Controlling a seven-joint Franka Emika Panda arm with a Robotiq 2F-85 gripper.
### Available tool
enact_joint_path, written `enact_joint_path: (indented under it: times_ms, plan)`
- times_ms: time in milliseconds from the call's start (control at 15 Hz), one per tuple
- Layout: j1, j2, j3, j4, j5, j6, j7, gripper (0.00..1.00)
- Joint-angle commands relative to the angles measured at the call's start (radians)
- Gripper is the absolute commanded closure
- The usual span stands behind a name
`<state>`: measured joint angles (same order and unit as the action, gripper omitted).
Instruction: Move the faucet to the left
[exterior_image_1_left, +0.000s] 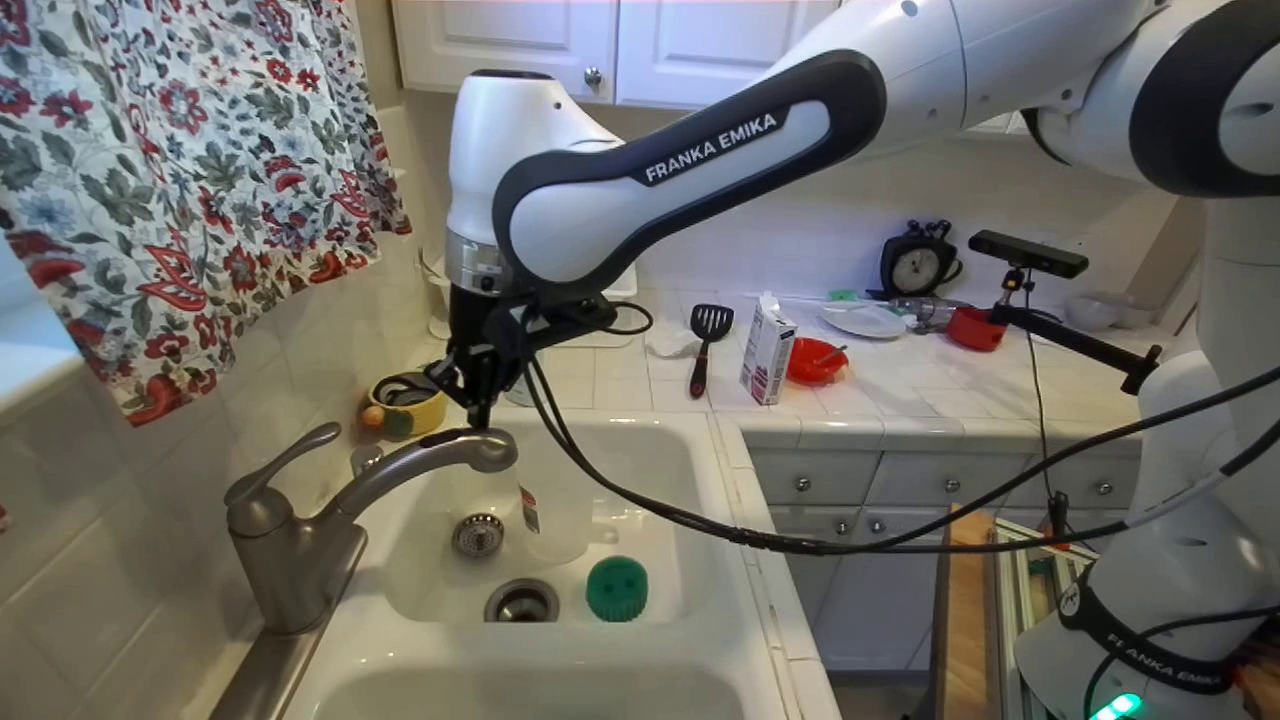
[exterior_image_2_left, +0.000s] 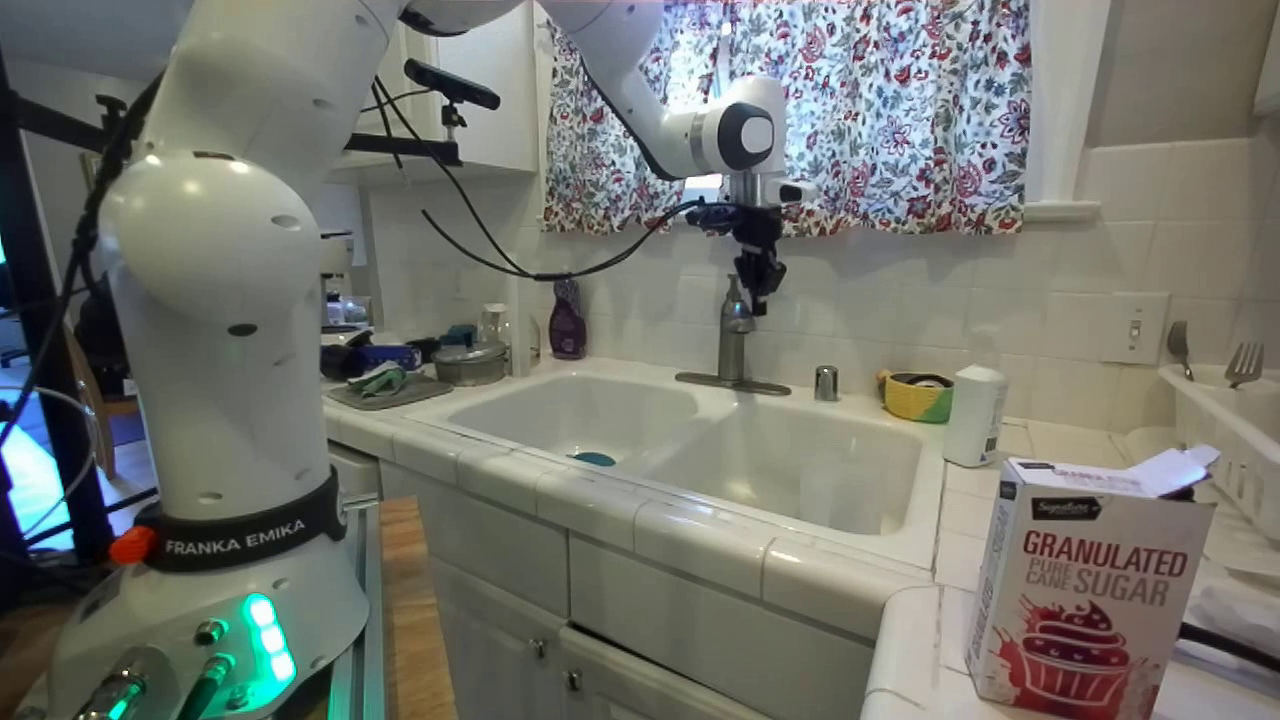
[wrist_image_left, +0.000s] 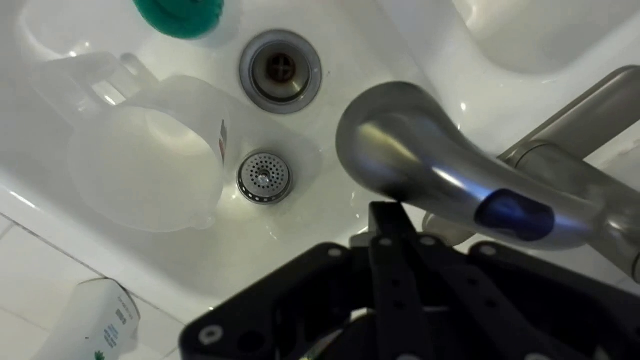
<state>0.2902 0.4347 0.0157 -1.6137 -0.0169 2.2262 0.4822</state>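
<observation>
The faucet (exterior_image_1_left: 410, 464) is a brushed grey-silver tap at the back of the white double sink. It also shows in an exterior view (exterior_image_2_left: 733, 350) and in the wrist view (wrist_image_left: 440, 172). Its curved spout reaches out over the basin with the strainer, and its lever handle (exterior_image_1_left: 290, 463) tilts up. My black gripper (wrist_image_left: 386, 206) is shut, with its fingers together and nothing seen between them. Its tips are right beside the spout near its outlet end; whether they touch is hard to tell. In an exterior view the gripper (exterior_image_2_left: 761, 303) points down, just right of the spout.
A translucent pitcher (wrist_image_left: 145, 167), a metal strainer (wrist_image_left: 264, 177) and a green round scrubber (exterior_image_1_left: 617, 590) are in the basin. A small silver cylinder (exterior_image_2_left: 826, 384), a yellow pot (exterior_image_2_left: 917, 398) and a white bottle (exterior_image_2_left: 975, 415) stand by the sink. The curtain (exterior_image_1_left: 180, 170) hangs near the arm.
</observation>
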Motion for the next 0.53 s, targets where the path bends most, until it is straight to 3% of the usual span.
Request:
enact_joint_path:
  times_ms: [0, 200, 467]
  plan:
    - [-0.004, -0.111, 0.019, -0.130, -0.022, -0.100, -0.006, 1.00]
    - [-0.015, -0.143, 0.043, -0.193, -0.003, -0.161, -0.032, 1.00]
    - [-0.020, -0.197, 0.059, -0.262, 0.004, -0.067, -0.012, 1.00]
